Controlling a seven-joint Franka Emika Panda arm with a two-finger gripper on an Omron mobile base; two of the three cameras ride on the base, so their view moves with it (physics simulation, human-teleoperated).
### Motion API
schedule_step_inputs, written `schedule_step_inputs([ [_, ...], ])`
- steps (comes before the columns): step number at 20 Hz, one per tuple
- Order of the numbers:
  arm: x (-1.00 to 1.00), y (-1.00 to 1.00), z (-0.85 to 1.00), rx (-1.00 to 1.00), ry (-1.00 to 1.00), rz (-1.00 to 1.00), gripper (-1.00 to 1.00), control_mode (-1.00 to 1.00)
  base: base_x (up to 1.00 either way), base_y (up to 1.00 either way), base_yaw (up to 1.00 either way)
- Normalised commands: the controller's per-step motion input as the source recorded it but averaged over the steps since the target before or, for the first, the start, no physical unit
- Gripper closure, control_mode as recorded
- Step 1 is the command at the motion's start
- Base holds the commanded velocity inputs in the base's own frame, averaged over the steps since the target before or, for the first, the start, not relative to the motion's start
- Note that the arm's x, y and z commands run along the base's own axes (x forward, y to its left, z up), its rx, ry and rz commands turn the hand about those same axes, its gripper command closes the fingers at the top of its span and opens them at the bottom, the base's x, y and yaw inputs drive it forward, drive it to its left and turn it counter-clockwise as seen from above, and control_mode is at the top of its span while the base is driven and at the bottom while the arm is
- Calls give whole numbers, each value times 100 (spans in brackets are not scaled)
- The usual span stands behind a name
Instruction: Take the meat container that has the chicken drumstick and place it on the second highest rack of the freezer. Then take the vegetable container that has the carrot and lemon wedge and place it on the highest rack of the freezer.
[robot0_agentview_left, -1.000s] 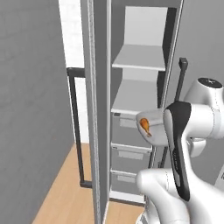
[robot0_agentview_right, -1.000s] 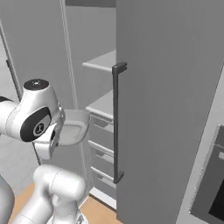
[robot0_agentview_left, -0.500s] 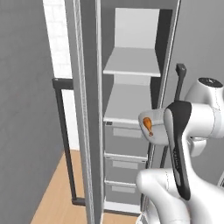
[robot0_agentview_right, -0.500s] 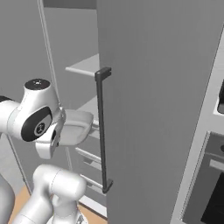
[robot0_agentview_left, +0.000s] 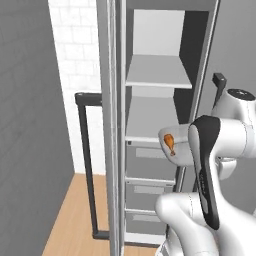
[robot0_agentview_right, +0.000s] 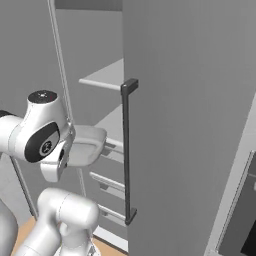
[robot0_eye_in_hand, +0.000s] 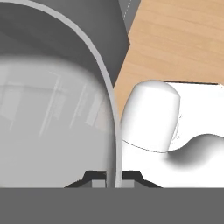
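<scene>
Hand view, nearest: the two small dark finger tips of the gripper (robot0_eye_in_hand: 113, 176) sit close together at the bottom with the thin pale rim of the translucent grey meat container (robot0_eye_in_hand: 52, 127) running between them, so the jaws are pinched narrow on that rim. The container's curved wall takes up the left side; light wooden floor (robot0_eye_in_hand: 175, 39) lies beyond at upper right.

Left base view: the white arm holds the container (robot0_agentview_left: 176, 145) at mid-height, partly hidden behind the dark-striped forearm. The small orange-brown chicken drumstick (robot0_agentview_left: 170, 142) with pale bone end lies inside it, near the container's left end. The container is just in front of the tall grey freezer (robot0_agentview_left: 165, 30), level with the lower flat pale-grey shelf (robot0_agentview_left: 150, 120), near its front edge; contact with the shelf cannot be told. Above is the upper flat pale-grey shelf, the highest rack (robot0_agentview_left: 159, 70), bare. Grey drawers (robot0_agentview_left: 150, 167) stack under the lower shelf. The open freezer door edge (robot0_agentview_left: 114, 125) stands left of the shelves, with a long dark vertical bar handle (robot0_agentview_left: 86, 165) farther left, white tiled wall (robot0_agentview_left: 77, 60) behind.

Right base view: the container (robot0_agentview_right: 87, 146) shows as a pale grey tray at the arm's wrist, pointing toward the freezer interior, left of another dark bar handle (robot0_agentview_right: 128, 150) on the grey door panel (robot0_agentview_right: 185, 125).
</scene>
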Motion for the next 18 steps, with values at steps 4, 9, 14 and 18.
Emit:
schedule_step_inputs([
  [4,0,0,0,0,0,0,100,100,20,52,-1],
  [9,0,0,0,0,0,0,100,100,42,33,0],
  [14,0,0,0,0,0,0,100,100,39,40,0],
  [18,0,0,0,0,0,0,100,100,38,26,0],
])
